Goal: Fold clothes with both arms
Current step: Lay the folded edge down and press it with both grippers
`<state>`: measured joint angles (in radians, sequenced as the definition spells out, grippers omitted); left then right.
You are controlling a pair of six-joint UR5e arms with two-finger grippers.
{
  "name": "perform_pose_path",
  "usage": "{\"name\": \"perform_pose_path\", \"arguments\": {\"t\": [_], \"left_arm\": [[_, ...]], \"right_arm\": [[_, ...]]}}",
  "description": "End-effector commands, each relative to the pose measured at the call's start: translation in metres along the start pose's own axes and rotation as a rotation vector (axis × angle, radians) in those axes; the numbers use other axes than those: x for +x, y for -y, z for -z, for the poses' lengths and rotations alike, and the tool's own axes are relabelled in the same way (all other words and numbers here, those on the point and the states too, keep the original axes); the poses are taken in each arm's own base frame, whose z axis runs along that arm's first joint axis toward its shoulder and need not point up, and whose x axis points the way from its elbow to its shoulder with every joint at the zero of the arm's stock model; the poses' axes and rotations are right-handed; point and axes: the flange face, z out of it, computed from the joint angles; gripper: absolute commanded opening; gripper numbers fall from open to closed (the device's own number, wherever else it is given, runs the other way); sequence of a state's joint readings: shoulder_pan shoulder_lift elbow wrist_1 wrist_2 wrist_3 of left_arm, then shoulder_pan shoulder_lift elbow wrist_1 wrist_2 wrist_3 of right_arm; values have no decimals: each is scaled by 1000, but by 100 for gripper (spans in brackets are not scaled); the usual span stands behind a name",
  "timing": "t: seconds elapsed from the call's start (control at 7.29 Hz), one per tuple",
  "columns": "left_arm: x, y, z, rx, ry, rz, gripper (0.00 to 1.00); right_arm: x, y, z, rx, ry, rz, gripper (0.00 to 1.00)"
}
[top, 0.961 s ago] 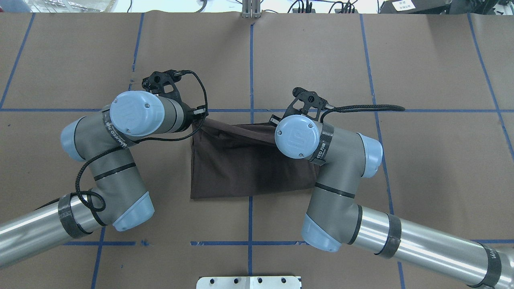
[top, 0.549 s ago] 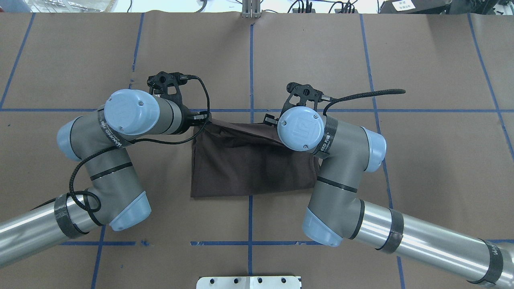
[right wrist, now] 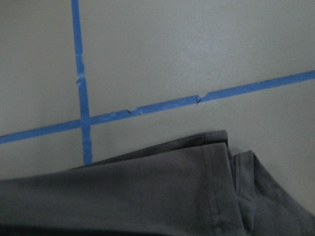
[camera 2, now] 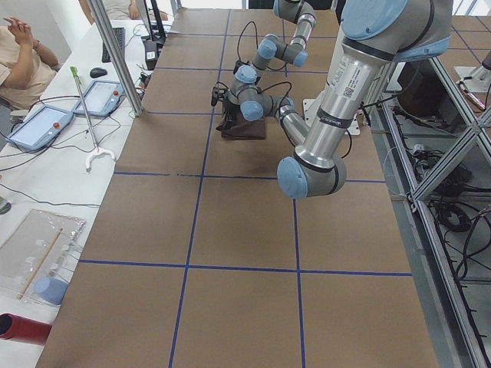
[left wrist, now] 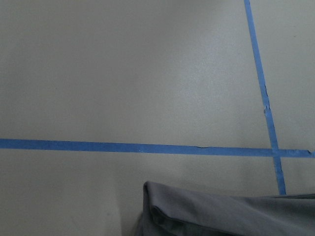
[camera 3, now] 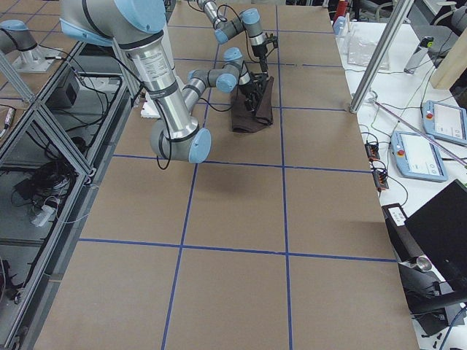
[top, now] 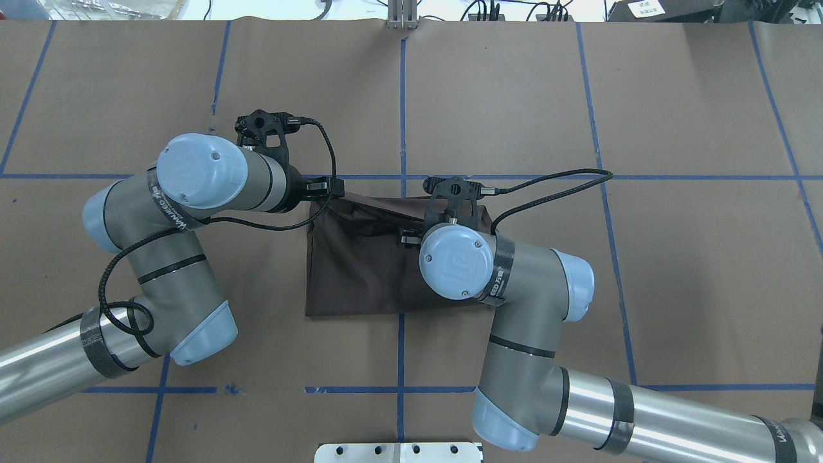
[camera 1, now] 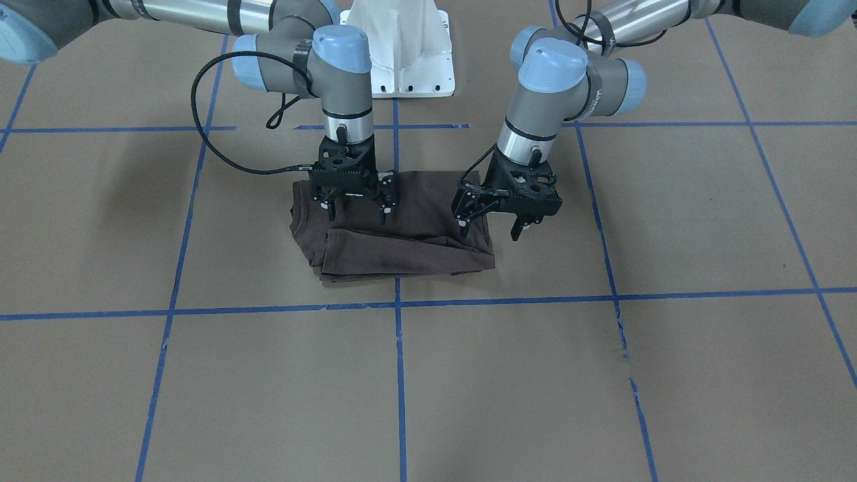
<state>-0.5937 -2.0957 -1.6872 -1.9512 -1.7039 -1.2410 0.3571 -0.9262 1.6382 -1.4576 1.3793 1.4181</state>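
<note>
The dark brown T-shirt [camera 1: 408,241] lies folded in a flat bundle on the brown paper table; it also shows in the overhead view [top: 360,276]. My left gripper [camera 1: 491,231] hangs open just above the shirt's edge, one finger over the cloth and one beside it; in the overhead view it [top: 325,188] is at the shirt's far left corner. My right gripper [camera 1: 357,214] is open and empty just above the shirt's other end. Overhead it is hidden under its own wrist. The wrist views show folded shirt edges [left wrist: 221,216] [right wrist: 147,196] on the table.
Blue tape lines [camera 1: 395,304] grid the paper. The white bolted pedestal [camera 1: 402,47] stands at the robot's side of the table. A side table with tablets [camera 2: 46,123] and a seated person [camera 2: 23,61] lies past the far edge.
The far shirt edge, held raised between both grippers, now lies slack on the bundle. The right wrist has swung left and nearer the robot over the shirt. The left arm shifted slightly.
</note>
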Motion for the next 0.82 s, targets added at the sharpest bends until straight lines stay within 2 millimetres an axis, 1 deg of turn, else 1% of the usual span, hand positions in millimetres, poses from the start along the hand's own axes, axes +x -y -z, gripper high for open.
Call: {"name": "perform_pose_path", "arguments": {"t": [0.0, 0.14, 0.27, 0.41, 0.55, 0.69], "left_arm": [[-1, 1, 0, 0, 2, 2, 100], [-1, 1, 2, 3, -1, 4, 100], [-2, 1, 2, 3, -1, 7, 100], [-3, 1, 2, 2, 1, 8, 100], [-7, -1, 7, 4, -4, 7, 100], [-9, -3, 13, 4, -10, 6, 100]], "right_arm": [[0, -20, -18, 25, -42, 98, 100], [1, -20, -25, 40, -58, 129, 100], [4, -11, -27, 56, -67, 141, 100], [7, -3, -37, 62, -87, 136, 100], [9, 11, -42, 74, -101, 124, 100], [10, 33, -51, 92, -123, 106, 100]]}}
